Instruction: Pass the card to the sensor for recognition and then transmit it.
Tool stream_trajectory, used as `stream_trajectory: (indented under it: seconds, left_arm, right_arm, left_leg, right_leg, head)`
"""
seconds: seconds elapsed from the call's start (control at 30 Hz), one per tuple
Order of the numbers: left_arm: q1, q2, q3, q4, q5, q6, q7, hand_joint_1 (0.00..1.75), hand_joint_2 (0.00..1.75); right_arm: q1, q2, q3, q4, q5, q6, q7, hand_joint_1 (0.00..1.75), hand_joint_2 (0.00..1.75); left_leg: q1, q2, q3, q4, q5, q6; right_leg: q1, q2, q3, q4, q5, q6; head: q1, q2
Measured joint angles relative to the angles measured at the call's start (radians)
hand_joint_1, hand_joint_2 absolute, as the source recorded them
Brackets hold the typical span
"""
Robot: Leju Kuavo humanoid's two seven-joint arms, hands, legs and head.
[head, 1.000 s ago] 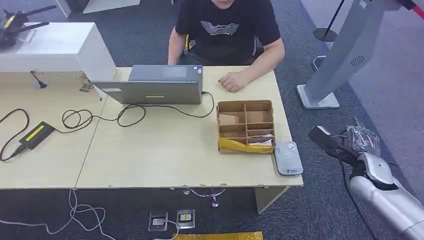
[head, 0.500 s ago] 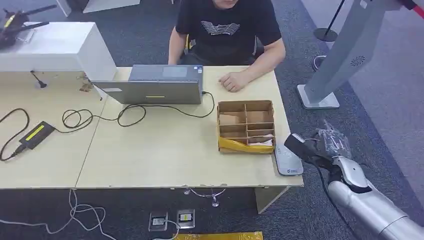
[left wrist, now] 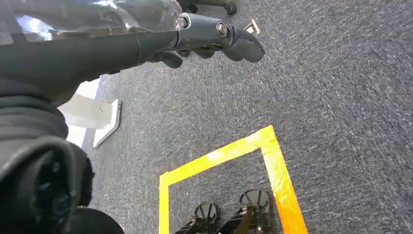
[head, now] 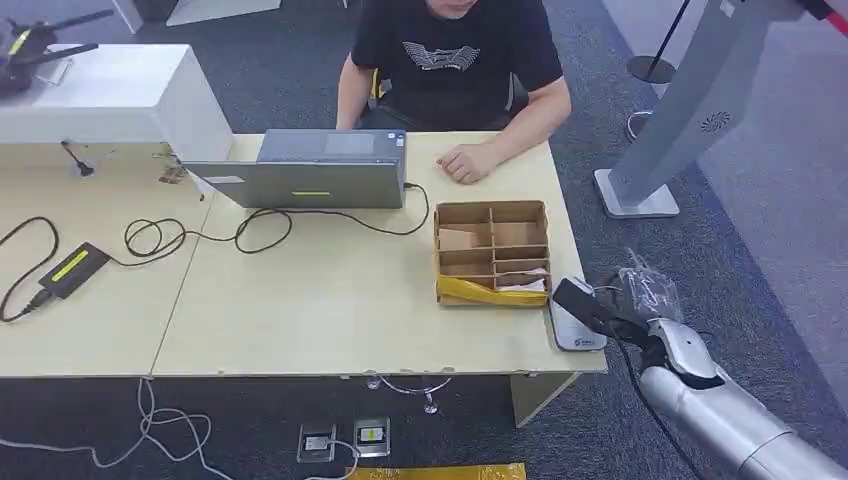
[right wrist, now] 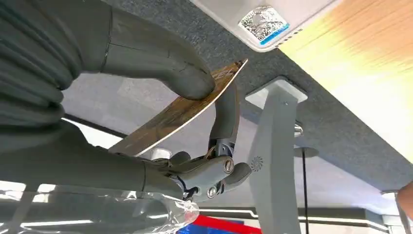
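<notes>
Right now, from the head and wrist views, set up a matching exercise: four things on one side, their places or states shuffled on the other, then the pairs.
Things:
1. card
2. card reader
3. laptop
4. cardboard organizer

Places or states:
A. divided into compartments, beside the reader
B. pinched in the right hand
C. grey pad at the table's near right corner
D. in front of the seated person

Pairs: 1-B, 2-C, 3-D, 4-A
</notes>
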Motion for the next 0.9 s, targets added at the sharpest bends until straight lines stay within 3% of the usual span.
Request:
stream_trajectory:
  seconds: [0.9]
  left_arm:
    - [0.000,0.000,0.000,0.000,-0.016,0.023,0.010,0.00,0.00]
  right_arm:
    - [0.012,0.029,0.044,0.035,-0.013,-0.004,-0.040,1.75,1.75]
  left_leg:
    - [0.000,0.001,0.001,0.000,0.000,0.000]
  right_leg:
    - [0.000,0.000,0.000,0.000,0.000,0.000]
  head:
    - [0.000,0.000]
